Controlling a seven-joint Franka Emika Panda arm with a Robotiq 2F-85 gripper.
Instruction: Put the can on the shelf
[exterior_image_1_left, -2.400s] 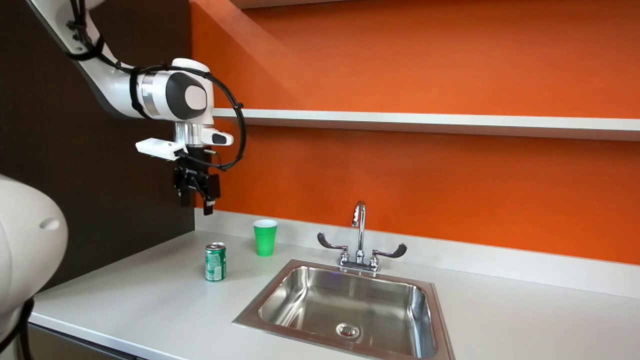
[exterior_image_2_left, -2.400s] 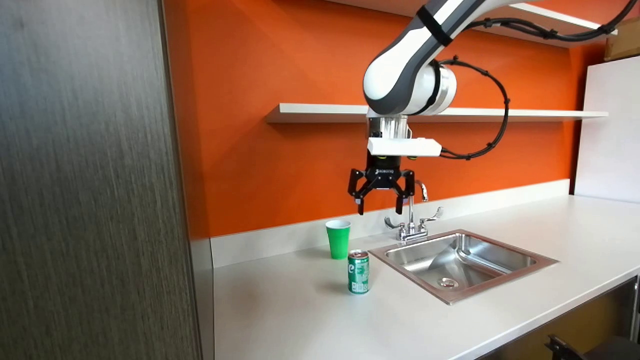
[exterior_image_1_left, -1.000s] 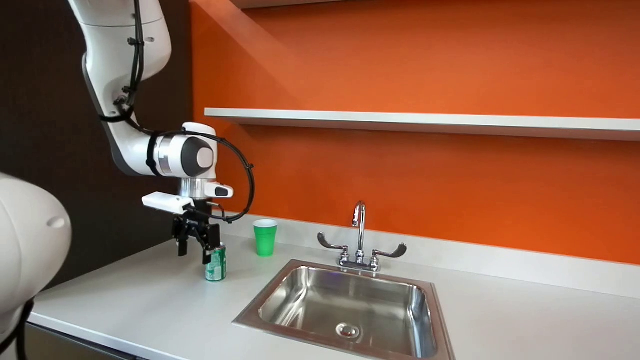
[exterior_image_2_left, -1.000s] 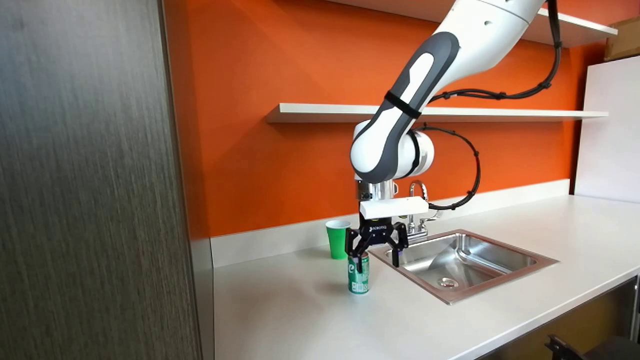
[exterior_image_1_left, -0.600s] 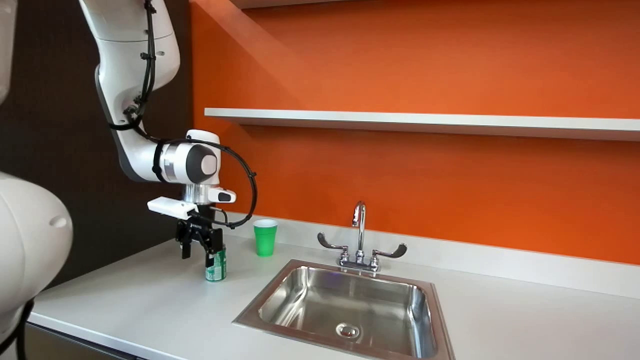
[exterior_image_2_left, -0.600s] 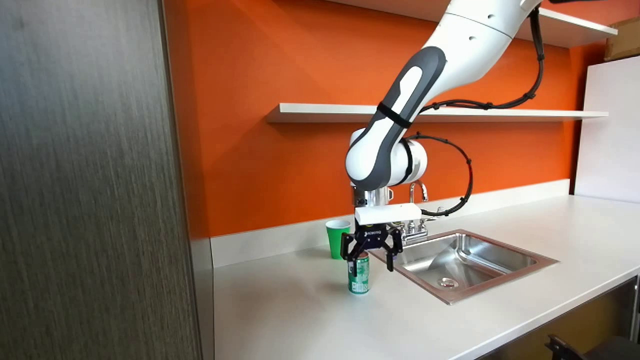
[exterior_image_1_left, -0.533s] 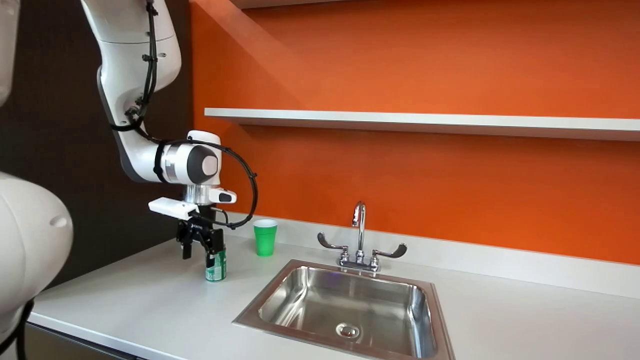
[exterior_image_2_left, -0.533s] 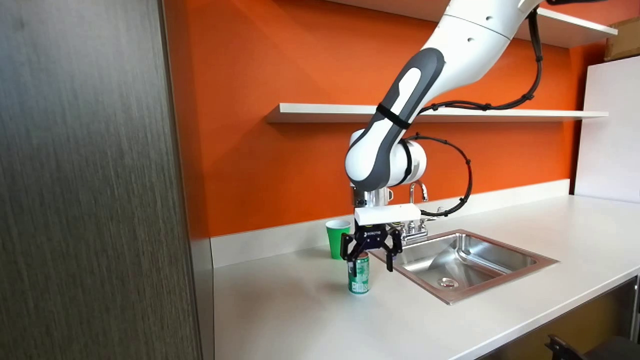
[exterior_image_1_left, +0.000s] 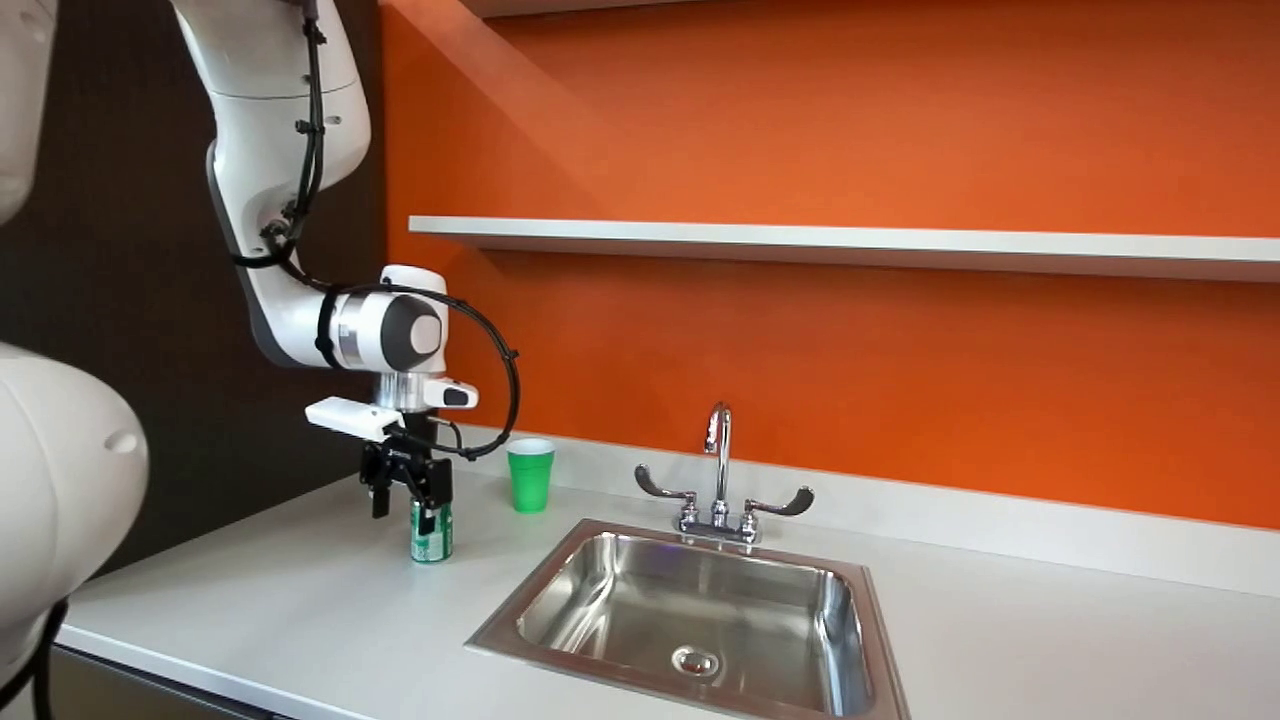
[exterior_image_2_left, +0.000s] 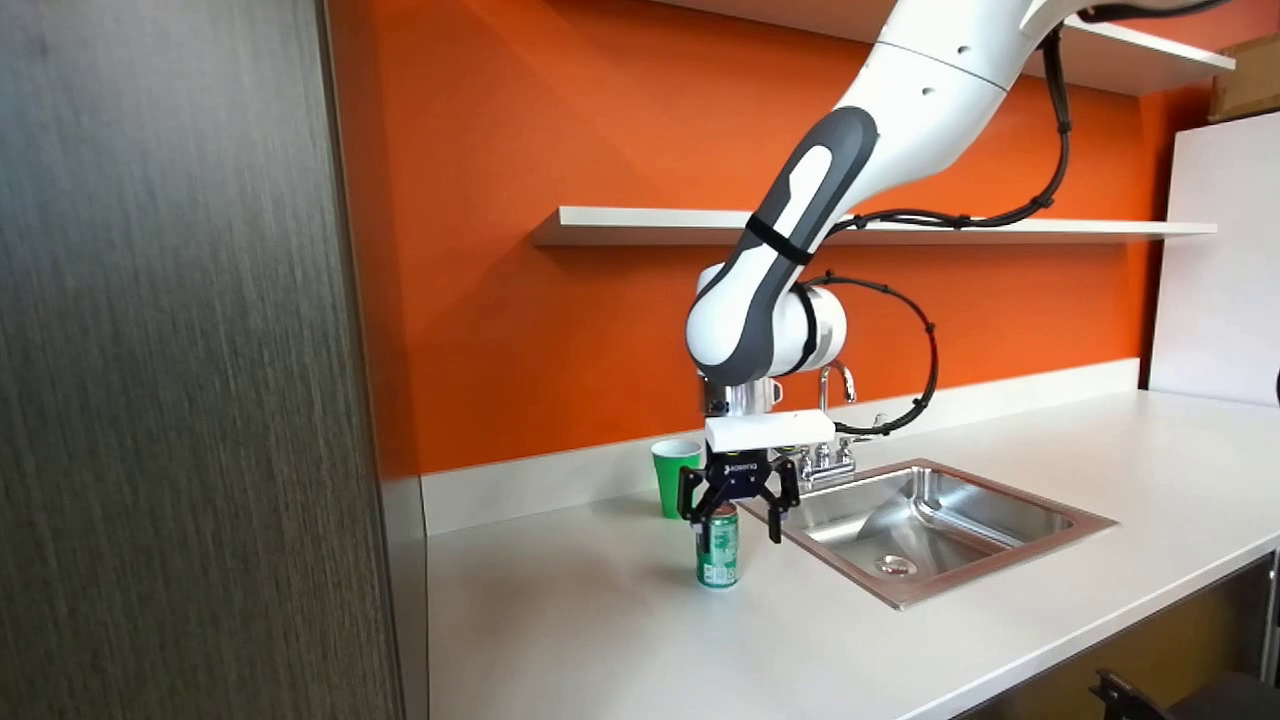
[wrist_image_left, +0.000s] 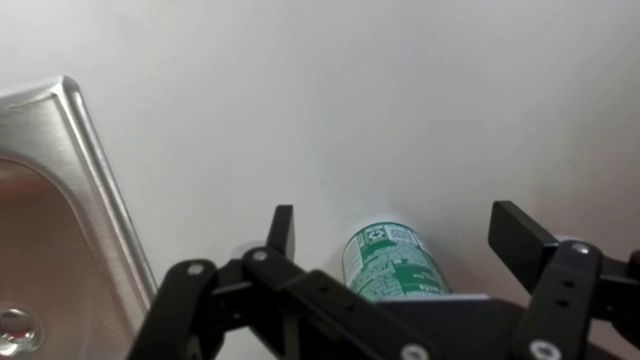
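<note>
the robotiq gripper (exterior_image_2_left: 740, 541) has its jaws spread wide, holding nothing. the green drink can (wrist_image_left: 390, 262) stands upright on the countertop (exterior_image_2_left: 560, 640), seen between the jaws at lower centre in the wrist view. the white wall shelf (exterior_image_1_left: 850, 239) spans upper right in an exterior view.

A small green drink can (exterior_image_1_left: 432, 548) with pale print is standing upright on a white desk (exterior_image_1_left: 280, 610), parts of it being hidden in all three views. In the wrist view, its side is showing a recycling symbol and a square code. Higher up, a long, thin white shelf (exterior_image_1_left: 840, 238) is running horizontally along an orange wall (exterior_image_1_left: 950, 400), its underside showing in both exterior views.
</note>
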